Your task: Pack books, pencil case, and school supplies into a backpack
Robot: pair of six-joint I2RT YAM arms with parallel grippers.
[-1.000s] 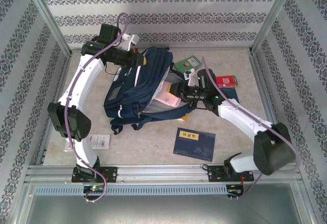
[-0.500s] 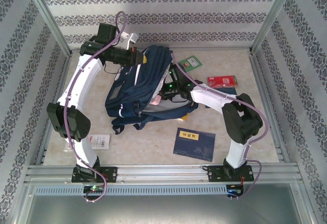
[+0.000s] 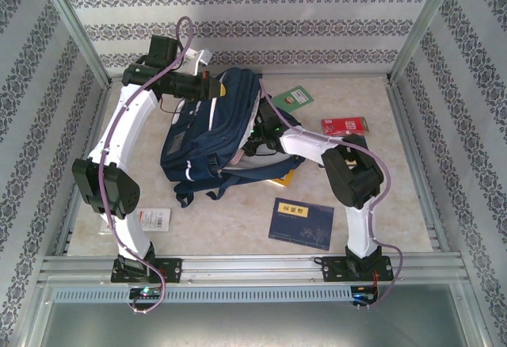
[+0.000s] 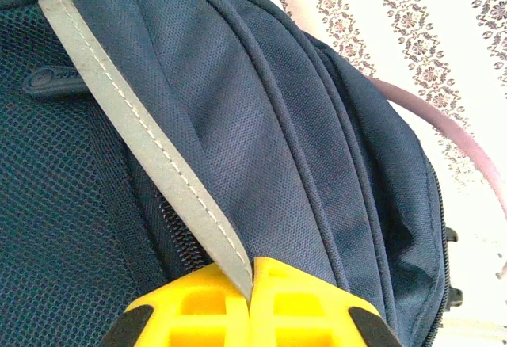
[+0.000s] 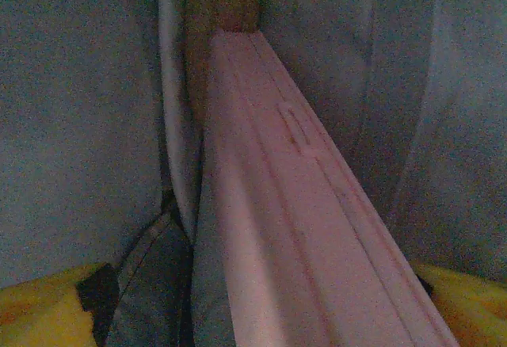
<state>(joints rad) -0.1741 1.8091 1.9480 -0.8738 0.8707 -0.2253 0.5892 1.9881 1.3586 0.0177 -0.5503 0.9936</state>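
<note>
Hidden from above inside the mouth of the backpack (image 3: 226, 117), which lies toward the far side of the table (image 3: 396, 204); plainer on the wrist camera: right gripper (image 5: 253, 319) released, yellow fingers (image 5: 40, 303) spread wide, one pink case, probably the pencil case (image 5: 285, 228), between them against grey lining. Left gripper (image 4: 252, 287) clenched on the backpack's grey stripe (image 4: 135, 133). Outside, counted: one navy book (image 3: 301, 223), one green booklet (image 3: 295, 96), one red booklet (image 3: 343, 125), one white packet (image 3: 150, 219). Just a sliver of orange-yellow book (image 3: 281, 179) under the backpack.
</note>
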